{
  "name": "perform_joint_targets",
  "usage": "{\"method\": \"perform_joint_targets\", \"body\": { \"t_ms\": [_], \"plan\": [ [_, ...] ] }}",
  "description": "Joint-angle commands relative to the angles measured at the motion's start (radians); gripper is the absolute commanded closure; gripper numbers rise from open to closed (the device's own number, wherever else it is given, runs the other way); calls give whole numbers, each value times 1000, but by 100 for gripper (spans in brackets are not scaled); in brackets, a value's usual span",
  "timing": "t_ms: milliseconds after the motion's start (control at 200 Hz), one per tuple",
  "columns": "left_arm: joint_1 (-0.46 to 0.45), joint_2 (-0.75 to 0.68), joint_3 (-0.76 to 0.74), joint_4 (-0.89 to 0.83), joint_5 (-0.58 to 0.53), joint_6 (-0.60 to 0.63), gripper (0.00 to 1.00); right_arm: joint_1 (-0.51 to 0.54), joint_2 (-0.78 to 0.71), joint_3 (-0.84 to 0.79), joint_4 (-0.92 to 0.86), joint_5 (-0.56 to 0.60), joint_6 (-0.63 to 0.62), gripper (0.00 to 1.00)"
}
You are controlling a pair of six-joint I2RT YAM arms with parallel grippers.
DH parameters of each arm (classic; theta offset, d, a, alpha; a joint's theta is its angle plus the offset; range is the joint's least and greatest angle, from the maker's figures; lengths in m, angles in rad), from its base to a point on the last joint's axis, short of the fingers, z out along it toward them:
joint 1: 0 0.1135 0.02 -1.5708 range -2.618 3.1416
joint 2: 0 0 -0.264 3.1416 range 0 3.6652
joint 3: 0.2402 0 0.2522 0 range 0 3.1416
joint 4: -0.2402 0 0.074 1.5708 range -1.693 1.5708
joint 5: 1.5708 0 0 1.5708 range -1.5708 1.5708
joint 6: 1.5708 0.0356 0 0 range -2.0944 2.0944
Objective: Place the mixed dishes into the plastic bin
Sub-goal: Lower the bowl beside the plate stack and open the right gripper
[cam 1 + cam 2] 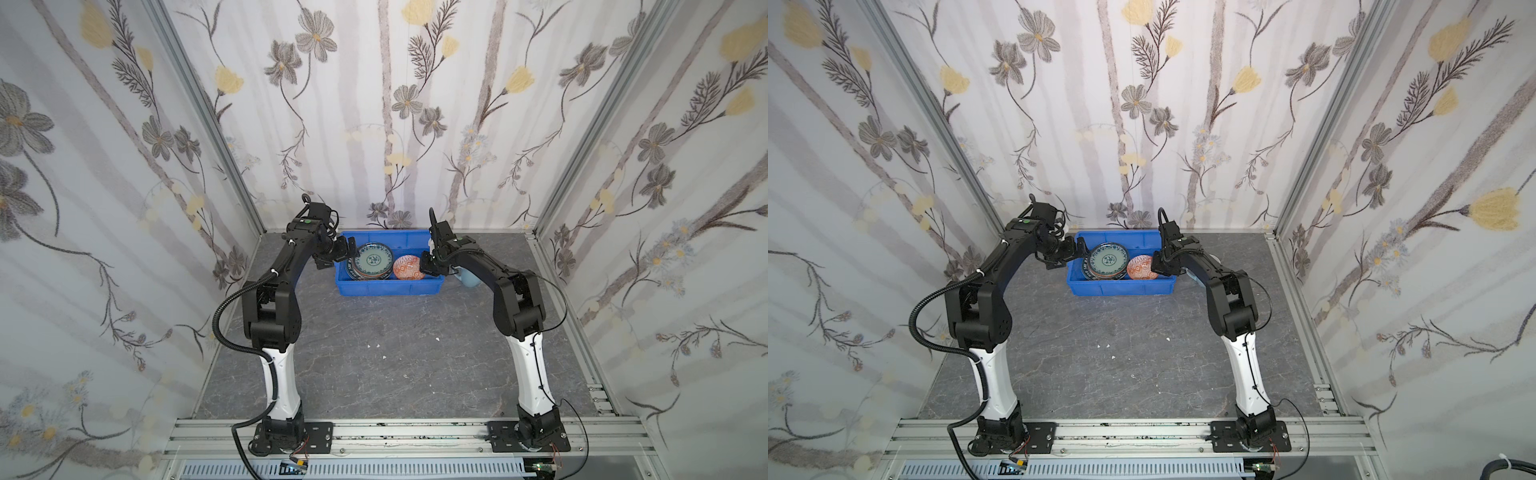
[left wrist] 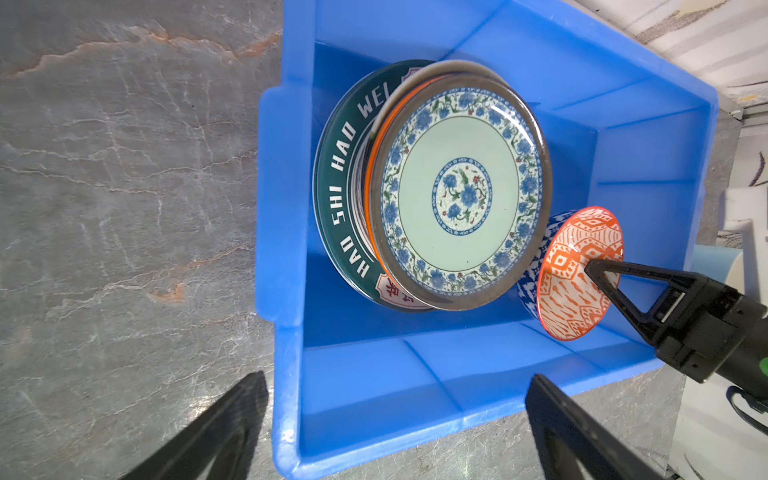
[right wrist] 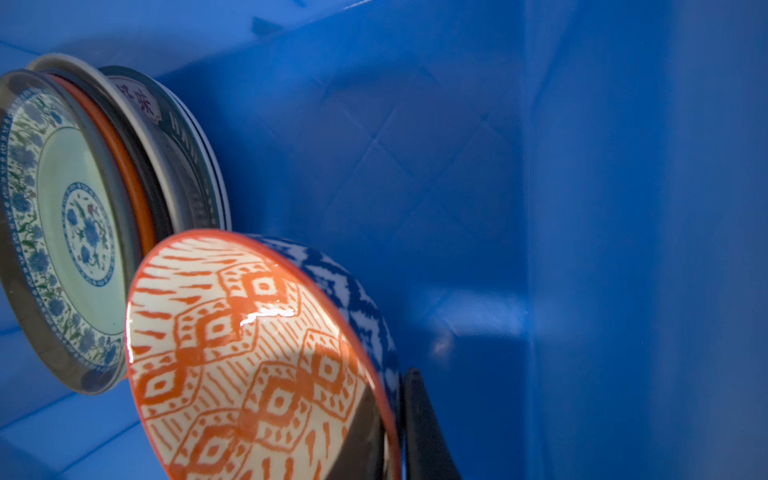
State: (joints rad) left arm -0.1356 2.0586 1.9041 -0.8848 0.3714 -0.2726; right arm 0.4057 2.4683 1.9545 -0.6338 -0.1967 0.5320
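The blue plastic bin [image 1: 390,286] [image 1: 1121,286] stands at the back of the table. Inside it, toward the left, lies a stack of plates [image 1: 372,261] [image 2: 461,187] with the teal patterned one on top. To their right is the small orange-patterned bowl [image 1: 409,267] [image 3: 249,353], tilted on its side. My right gripper [image 1: 426,266] [image 3: 390,399] is shut on its rim, one finger inside and one outside. My left gripper [image 1: 347,251] [image 2: 397,376] hangs open over the bin's left end, holding nothing. The pale blue mug [image 1: 469,280] [image 2: 710,262] stands outside the bin, half hidden behind my right arm.
The bin's right wall [image 3: 582,208] stands close beside the bowl. Flowered walls enclose the table on three sides, just behind the bin. Grey marble tabletop [image 1: 386,353] stretches between the two arm bases in front of the bin.
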Motion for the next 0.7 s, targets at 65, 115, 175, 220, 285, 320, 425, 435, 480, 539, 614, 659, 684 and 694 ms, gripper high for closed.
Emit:
{"method": "perform_joint_targets", "body": {
  "t_ms": [65, 115, 175, 220, 285, 320, 425, 435, 480, 539, 614, 659, 684, 694],
  "plan": [
    [2, 12, 0, 21, 26, -5, 0, 10, 11, 6, -25, -14, -1, 88],
    [4, 13, 0, 22, 29, -5, 0, 12, 9, 7, -33, -9, -6, 88],
    [4, 14, -2, 24, 31, -7, 0, 14, 6, 7, -40, -7, -13, 85],
    [4, 14, -5, 25, 32, -7, 0, 16, 2, 7, -44, -2, -17, 82],
    [4, 13, -10, 29, 32, -8, 0, 16, -4, 7, -45, 0, -21, 78],
    [4, 13, -12, 30, 34, -9, 0, 15, -8, 6, -43, 2, -22, 74],
    [4, 14, -17, 31, 42, -11, 0, 17, -27, 6, -45, 13, -28, 62],
    [4, 13, -17, 31, 43, -12, 0, 18, -29, 6, -47, 13, -29, 62],
    [4, 12, -18, 32, 44, -13, 0, 17, -39, 7, -51, 20, -32, 60],
    [4, 8, -21, 35, 46, -13, 0, 18, -55, 6, -60, 31, -36, 59],
    [5, 4, -28, 37, 39, -11, 0, 18, -74, 5, -69, 48, -40, 59],
    [5, 2, -31, 38, 35, -11, 0, 19, -87, 5, -76, 51, -43, 59],
    [5, 0, -33, 39, 35, -11, 0, 19, -95, 5, -80, 55, -44, 58],
    [5, 0, -34, 41, 34, -11, 0, 18, -98, 6, -80, 57, -46, 58]
  ]
}}
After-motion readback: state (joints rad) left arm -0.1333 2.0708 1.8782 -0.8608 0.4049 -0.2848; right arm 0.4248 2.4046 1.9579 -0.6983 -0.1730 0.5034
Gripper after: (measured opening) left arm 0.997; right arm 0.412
